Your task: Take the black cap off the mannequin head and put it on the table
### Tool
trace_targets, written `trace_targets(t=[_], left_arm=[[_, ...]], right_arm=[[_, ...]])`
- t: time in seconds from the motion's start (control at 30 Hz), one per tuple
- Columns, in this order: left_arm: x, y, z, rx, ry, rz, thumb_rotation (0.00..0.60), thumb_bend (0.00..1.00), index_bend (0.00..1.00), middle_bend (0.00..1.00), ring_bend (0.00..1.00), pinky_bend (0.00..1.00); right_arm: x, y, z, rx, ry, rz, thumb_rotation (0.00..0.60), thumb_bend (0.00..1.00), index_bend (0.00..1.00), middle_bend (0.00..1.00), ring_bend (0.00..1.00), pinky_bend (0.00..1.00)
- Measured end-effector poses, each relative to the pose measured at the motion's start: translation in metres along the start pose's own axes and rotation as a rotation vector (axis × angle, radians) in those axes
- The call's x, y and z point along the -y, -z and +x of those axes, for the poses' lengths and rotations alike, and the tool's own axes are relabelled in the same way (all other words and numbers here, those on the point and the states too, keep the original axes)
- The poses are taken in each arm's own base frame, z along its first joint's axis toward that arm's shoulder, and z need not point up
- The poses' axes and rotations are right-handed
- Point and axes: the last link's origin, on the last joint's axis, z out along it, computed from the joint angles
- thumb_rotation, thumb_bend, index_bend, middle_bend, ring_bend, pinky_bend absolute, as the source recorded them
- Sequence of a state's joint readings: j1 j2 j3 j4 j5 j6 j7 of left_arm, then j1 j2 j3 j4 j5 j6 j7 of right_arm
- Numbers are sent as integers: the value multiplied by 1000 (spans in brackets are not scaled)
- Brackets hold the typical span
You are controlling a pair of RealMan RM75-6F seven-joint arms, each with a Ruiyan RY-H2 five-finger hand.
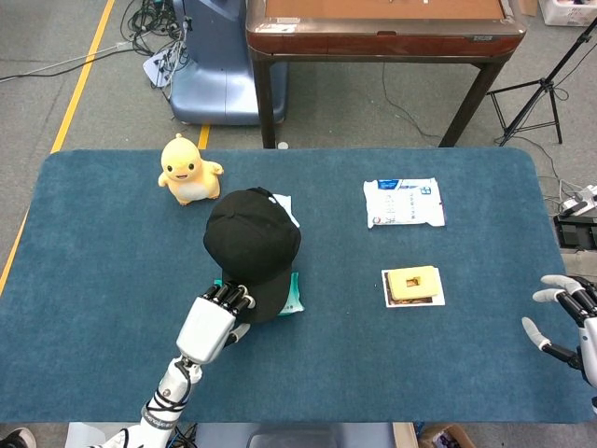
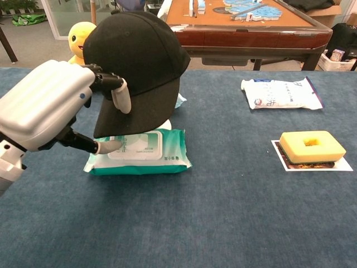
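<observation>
The silver left hand (image 2: pixel 53 106) pinches the stiff brim of the rounded black fabric cap (image 2: pixel 136 53), which sits atop the mannequin head over a green wipes pack (image 2: pixel 139 159). Open blue felt table (image 1: pixel 373 364) stretches rightward to the empty, spread-fingered right hand (image 1: pixel 564 313) at the edge.

mannequin head (image 2: pixel 167 124) mostly hidden under black cap (image 2: pixel 136 56) | right hand (image 1: pixel 564 317) cut off at edge

Matt cloth black cap (image 2: pixel 136 53), glossy plastic wipes pack (image 2: pixel 146 151), napped blue table (image 2: pixel 223 223) cover.
</observation>
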State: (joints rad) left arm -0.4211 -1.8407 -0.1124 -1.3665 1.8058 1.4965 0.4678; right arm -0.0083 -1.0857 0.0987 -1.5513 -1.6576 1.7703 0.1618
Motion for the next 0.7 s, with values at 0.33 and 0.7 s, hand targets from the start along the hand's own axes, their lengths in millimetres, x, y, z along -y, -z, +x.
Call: trace_targets(t=[0.33, 0.7], left_arm=[[-1, 0, -2, -35, -14, -9, 600, 18, 503, 488, 362, 503], [-2, -3, -4, -63, -27, -3, 600, 21, 527, 524, 386, 503]], right_arm=[[1, 0, -1, 4, 3, 2, 600, 246, 461, 344, 276, 500], [1, 0, -1, 6, 3, 3, 600, 245, 461, 344, 277, 500]])
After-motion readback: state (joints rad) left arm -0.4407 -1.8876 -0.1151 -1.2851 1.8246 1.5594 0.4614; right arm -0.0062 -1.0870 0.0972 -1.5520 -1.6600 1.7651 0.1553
